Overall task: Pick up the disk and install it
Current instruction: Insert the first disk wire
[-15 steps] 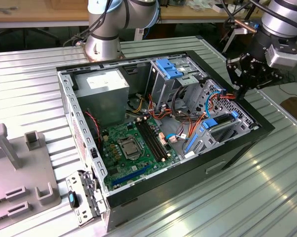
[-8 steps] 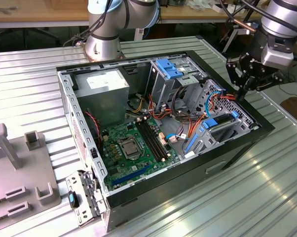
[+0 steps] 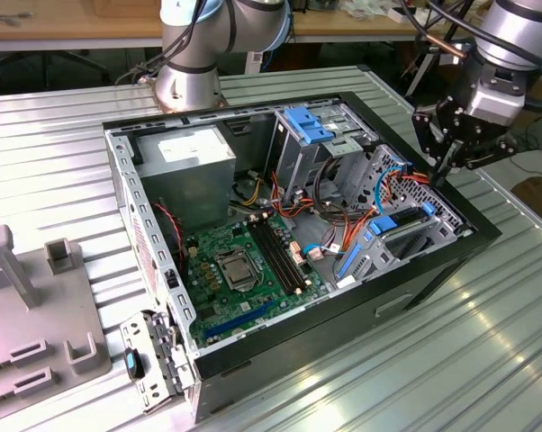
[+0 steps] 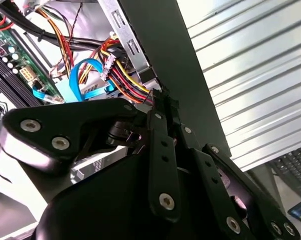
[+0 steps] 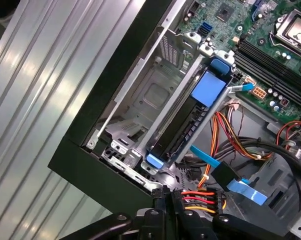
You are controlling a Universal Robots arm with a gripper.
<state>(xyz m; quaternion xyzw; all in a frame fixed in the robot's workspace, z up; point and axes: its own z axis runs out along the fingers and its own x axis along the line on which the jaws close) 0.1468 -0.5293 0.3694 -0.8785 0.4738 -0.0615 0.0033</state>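
Note:
The disk (image 3: 413, 230) lies in the low drive bay at the corner of the open computer case (image 3: 433, 270) on the exterior view's right. Its blue carrier rail (image 5: 206, 89) frames it, and the drive's dark side (image 5: 183, 132) shows in the first wrist view. My gripper (image 3: 440, 174) hangs just above the case rim beside that bay, its fingers closed on a bundle of cables. In both wrist views the fingertips (image 4: 160, 102) (image 5: 165, 192) grip the bundle of red, yellow and black cables (image 5: 200, 200), apart from the disk.
The case holds a green motherboard (image 3: 244, 261), a grey power supply (image 3: 194, 157) and a tall drive cage with a fixed blue bracket (image 3: 307, 124). A second arm's base (image 3: 190, 76) stands behind the case. A grey fixture (image 3: 28, 315) sits on the ribbed metal table (image 3: 487, 360).

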